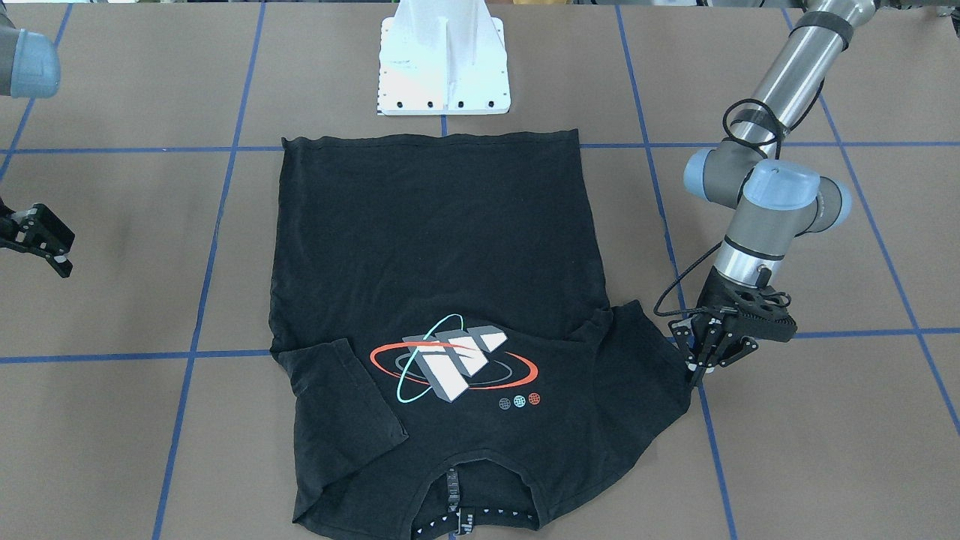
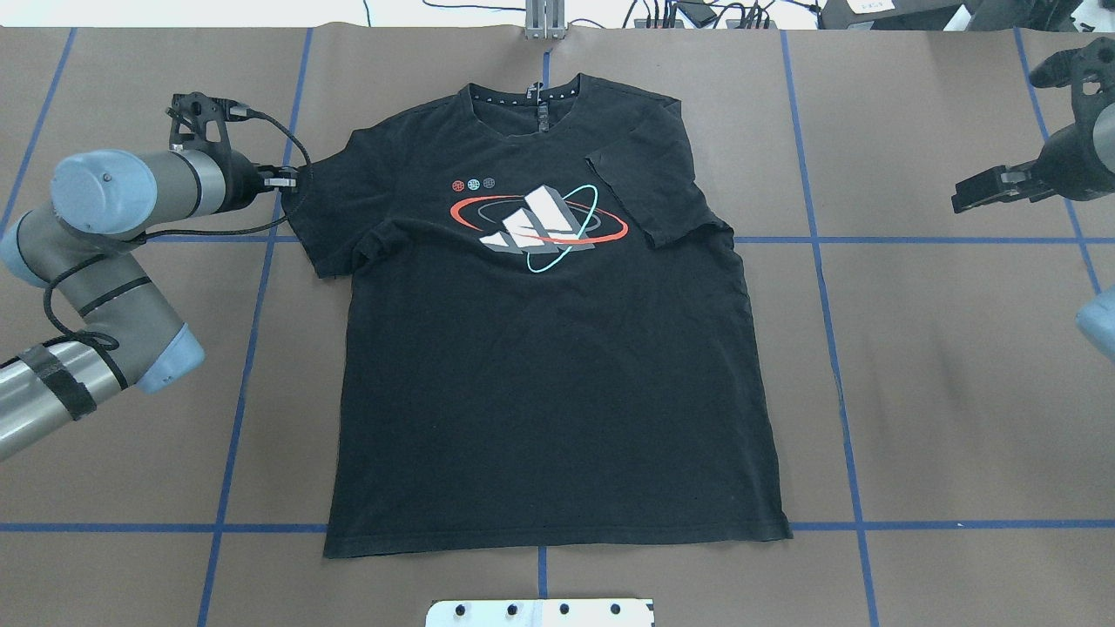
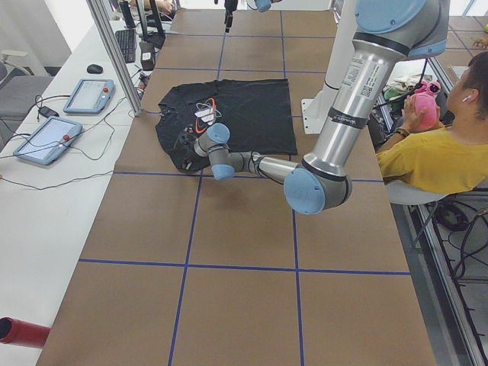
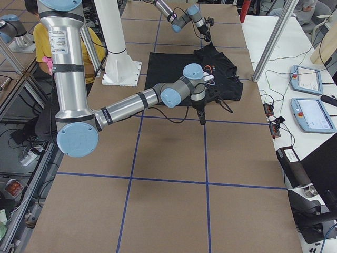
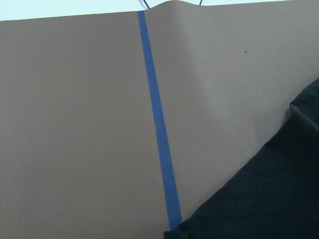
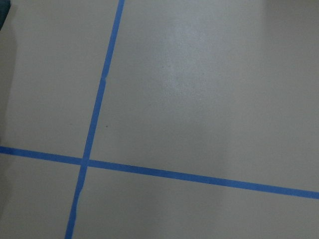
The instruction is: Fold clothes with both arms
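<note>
T-shirt (image 1: 435,240) is lying flat mid-worktop (image 1: 825,450), graphic up. Left pincer (image 1: 697,367) is sitting at the sleeve (image 1: 645,345) hem, can't tell if it's gripping; right pincer (image 1: 60,251) is hanging parted, empty. Shallow pinch is risking a slip, with the sleeve dropping crooked mid-fold.

A brown surface (image 2: 915,392) taped with blue grid lines (image 2: 838,348) carries a white pedestal (image 1: 442,67) midway along one long edge. Two tablets (image 3: 46,139) lie on a white side bench (image 3: 30,221). A seated person in yellow (image 3: 435,160) holds something pink (image 3: 427,103).
</note>
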`<state>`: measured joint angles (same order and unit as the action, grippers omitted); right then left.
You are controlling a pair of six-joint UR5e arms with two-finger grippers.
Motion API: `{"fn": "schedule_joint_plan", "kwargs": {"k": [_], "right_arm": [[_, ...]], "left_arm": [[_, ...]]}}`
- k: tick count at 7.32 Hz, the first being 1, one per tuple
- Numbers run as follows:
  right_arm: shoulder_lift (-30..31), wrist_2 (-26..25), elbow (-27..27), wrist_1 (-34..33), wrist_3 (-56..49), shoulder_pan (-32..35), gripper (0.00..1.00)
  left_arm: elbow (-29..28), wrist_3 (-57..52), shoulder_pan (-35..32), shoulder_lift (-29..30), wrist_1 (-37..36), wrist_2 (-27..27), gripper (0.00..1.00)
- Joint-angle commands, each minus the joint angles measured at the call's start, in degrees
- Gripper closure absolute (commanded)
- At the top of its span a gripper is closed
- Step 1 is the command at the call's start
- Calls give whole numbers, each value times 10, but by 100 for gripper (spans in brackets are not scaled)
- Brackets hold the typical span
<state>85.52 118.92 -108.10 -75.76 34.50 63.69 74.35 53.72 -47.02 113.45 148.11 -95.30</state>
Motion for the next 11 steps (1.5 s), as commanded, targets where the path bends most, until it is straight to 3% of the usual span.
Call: {"fn": "schedule_joint_plan", "kwargs": {"k": [1,5,7,9,10,11], "right_arm": [[0,0,0,0,2,-1,0],[-2,0,0,0,4,-1,0],[-2,0,1,-1,4,-1,0],[-4,-1,2,-1,4,-1,0],[-4,-1,2,-1,5,-1,0],[-4,-1,2,-1,7,-1,0]], "left_arm": [[51,8,-8,20,-73,-11,100],[47,147,41,154,-225,-9,100],[-29,192,70,222,-231,-3,100],[-55,191,75,232,-226,-3,100],[-54,186,73,231,-226,-4,70],[-49,177,71,230,-226,-2,1]]}}
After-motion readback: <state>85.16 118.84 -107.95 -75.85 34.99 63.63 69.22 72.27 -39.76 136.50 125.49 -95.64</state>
